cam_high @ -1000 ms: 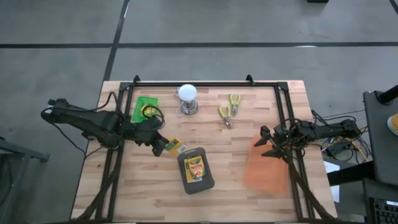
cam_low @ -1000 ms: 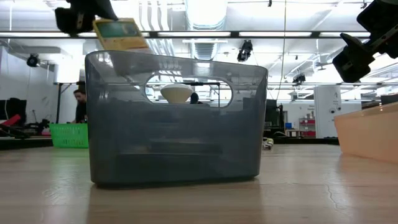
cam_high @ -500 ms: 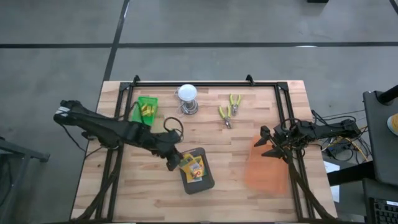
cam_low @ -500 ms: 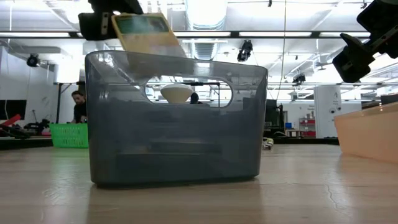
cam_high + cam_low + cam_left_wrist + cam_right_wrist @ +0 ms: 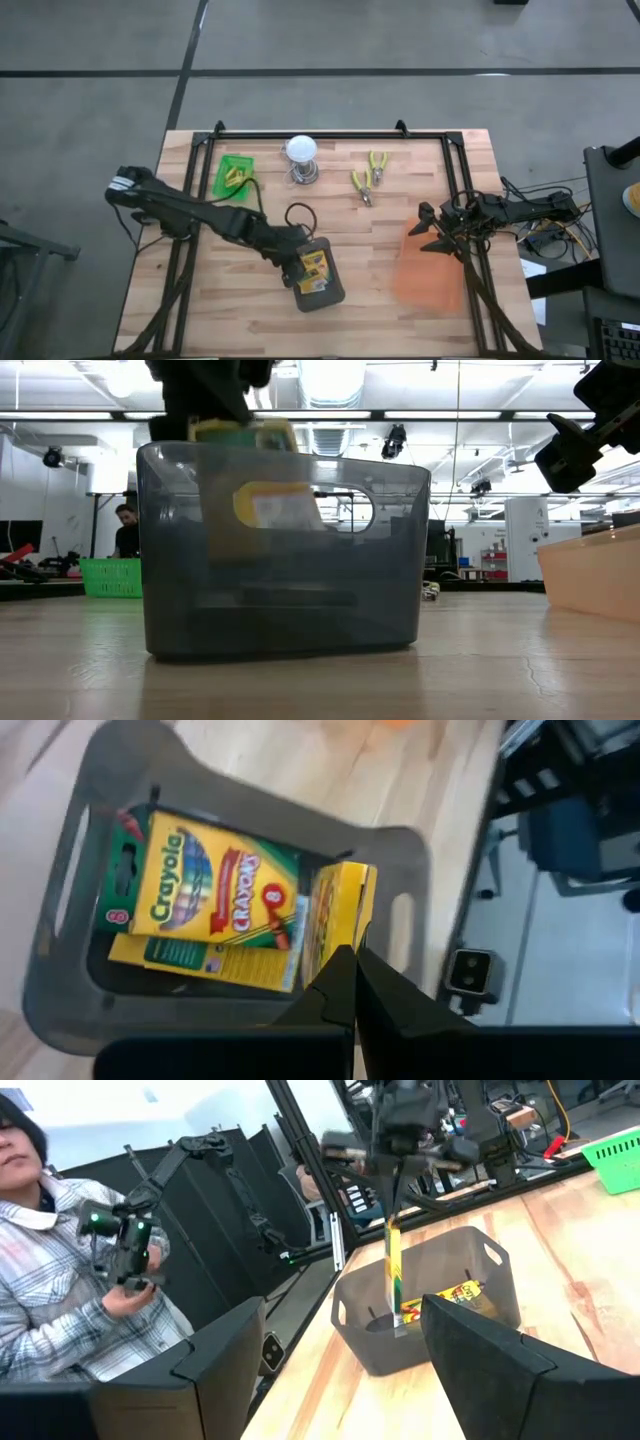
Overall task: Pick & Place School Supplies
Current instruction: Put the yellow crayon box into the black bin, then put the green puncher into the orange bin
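Left hand [image 5: 296, 262]: fingers clamped together on the top edge of one crayon box [image 5: 338, 915], which hangs upright on its narrow edge, lowered partly inside the grey bin [image 5: 339, 292].
Grey bin: directly under the left hand; its translucent front wall and cut-out handle [image 5: 345, 510] show the held box in the low view, its top still above the rim.
Crayon boxes in bin [image 5: 205, 898]: two lie flat and stacked on the bin floor, just beside the hanging box; whether it touches them cannot be told.
Tabletop [image 5: 380, 230]: wooden, carrying everything named here.
Green basket [image 5: 235, 175]: beyond the left hand, beside the left arm, holding small yellow pieces [image 5: 236, 177].
White bulb on metal base [image 5: 301, 158]: farther out from the left hand, near the far edge.
Yellow-handled pliers [image 5: 368, 176]: beside the bulb, well apart from both hands.
Orange bin [image 5: 430, 265]: just beneath and beside the right hand.
Right hand [image 5: 428, 231]: fingers spread wide apart, holding nothing, hovering at the orange bin's edge.
Person [image 5: 70, 1270]: beyond the tabletop in the right wrist view, gripping a control handle.
Change since a second ago: the left hand has travelled from beside the green basket to over the grey bin and dropped the box from above the rim to partly inside; the right hand has not moved.
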